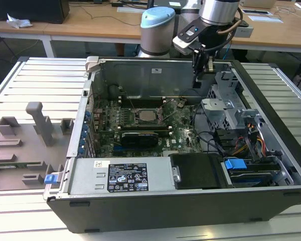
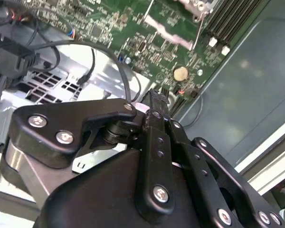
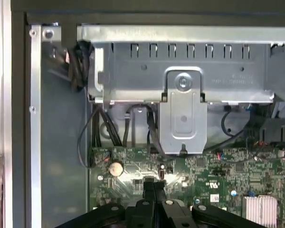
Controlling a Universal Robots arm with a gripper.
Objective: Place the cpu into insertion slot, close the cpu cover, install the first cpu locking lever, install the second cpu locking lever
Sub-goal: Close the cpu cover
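No readable text, even on the power-supply label (image 1: 126,177).

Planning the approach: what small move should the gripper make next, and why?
Probably travel toward the exterior view's left, over the insertion slot: the shut gripper hangs near the drive cage, well off the slot, where the cpu seems seated.

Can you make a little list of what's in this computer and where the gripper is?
computer case: open on top
gripper: shut, up above the case, toward the exterior view's right
circuit board: green, lying flat inside
square socket: middle of the board, away from the gripper
grey tray: outside the case, exterior view's left
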